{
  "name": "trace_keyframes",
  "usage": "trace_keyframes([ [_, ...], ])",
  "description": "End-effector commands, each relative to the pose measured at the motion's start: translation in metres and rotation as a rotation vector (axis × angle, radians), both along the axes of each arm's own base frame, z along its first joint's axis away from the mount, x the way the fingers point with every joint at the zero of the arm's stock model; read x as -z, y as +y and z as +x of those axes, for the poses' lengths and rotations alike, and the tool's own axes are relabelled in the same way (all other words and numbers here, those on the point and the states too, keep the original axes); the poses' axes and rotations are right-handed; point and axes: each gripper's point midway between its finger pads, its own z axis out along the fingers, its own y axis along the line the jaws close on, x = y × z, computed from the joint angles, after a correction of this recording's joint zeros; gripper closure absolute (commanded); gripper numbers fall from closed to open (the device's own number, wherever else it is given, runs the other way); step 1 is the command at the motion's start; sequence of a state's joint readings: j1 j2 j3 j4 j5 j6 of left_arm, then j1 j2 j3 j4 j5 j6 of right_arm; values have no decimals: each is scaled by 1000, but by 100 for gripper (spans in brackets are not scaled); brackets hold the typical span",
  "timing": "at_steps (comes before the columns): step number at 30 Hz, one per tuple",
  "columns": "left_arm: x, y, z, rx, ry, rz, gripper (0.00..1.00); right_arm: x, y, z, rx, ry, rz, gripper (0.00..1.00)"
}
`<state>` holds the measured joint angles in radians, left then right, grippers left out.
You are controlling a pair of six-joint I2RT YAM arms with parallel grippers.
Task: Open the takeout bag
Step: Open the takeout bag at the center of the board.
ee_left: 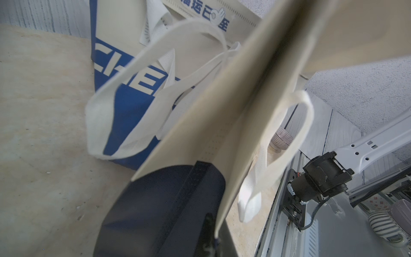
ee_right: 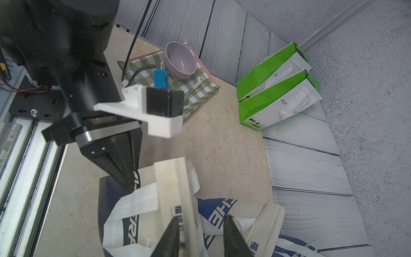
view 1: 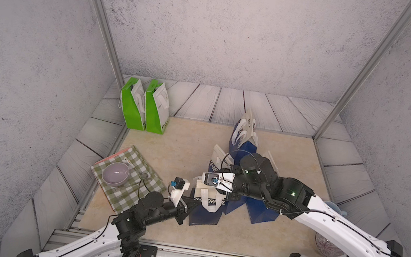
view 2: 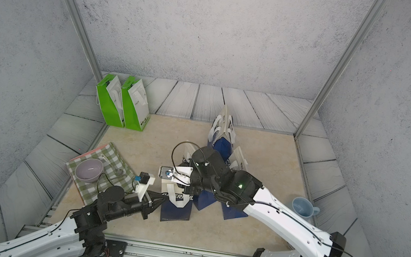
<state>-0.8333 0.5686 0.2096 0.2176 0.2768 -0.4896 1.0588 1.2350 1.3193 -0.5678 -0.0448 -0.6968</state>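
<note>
The takeout bag (view 1: 205, 213) stood near the front middle of the table (view 1: 181, 153). It was blue with white handles, and other blue bags (view 1: 242, 140) crowded just behind it. The left gripper (ee_right: 128, 181) held the bag's side edge partway down, on the side facing that arm, fingers pinched tight on the thin wall. The right gripper (ee_right: 201, 217) hung over the bag's mouth with its fingers partly apart, gripping nothing that I could see. The cream top flap (ee_right: 175, 178) and a handle (ee_right: 138, 198) lay beneath them.

To my eye the job was at the spreading step: one side was held and the mouth was not yet pulled wide. Next, I judged, the right fingers would need to close on the opposite rim or handle and draw gently away from the left. The wall could slip, or the light bag could tip into its neighbours.
</note>
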Motion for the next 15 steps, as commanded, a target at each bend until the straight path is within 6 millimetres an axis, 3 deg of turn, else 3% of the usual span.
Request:
trace_keyframes([
  [1,-6,0,0,4,-17,3,100,-7,-2,4,-18,-134,88,65],
  [15,-6,-1,0,4,-15,4,100,19,2,3,-58,-266,59,63],
])
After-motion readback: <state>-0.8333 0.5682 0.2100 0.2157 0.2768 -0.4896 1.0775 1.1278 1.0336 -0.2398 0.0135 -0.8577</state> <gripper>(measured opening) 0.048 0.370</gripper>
